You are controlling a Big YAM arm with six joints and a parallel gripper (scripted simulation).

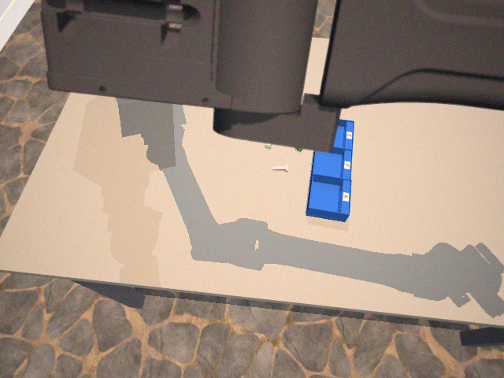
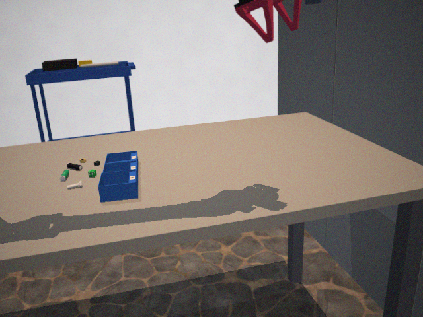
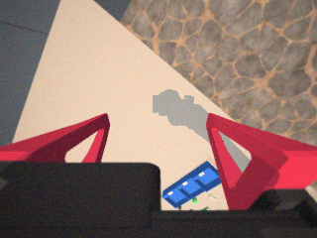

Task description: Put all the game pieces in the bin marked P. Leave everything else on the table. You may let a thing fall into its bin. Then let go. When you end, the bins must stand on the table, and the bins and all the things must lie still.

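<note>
A small green die (image 2: 91, 173) lies on the table just left of a row of three joined blue bins (image 2: 118, 176). The bins' label letters are too small to read. The die also shows in the wrist view (image 3: 194, 200), and in the top view (image 1: 298, 150) it is half hidden under the arm. The bins show in the top view (image 1: 331, 175) and in the wrist view (image 3: 193, 184). My gripper (image 2: 273, 20) with red fingers hangs high above the table, far from the objects. In the wrist view the gripper (image 3: 158, 134) is open wide and empty.
Left of the bins lie a white bolt (image 2: 74, 185), a green and grey cylinder (image 2: 64, 175), a black cylinder (image 2: 74, 166), a yellow nut (image 2: 82, 160) and a black nut (image 2: 96, 162). The arm's body (image 1: 260, 61) blocks the top of the top view. A blue shelf (image 2: 80, 98) stands behind the table.
</note>
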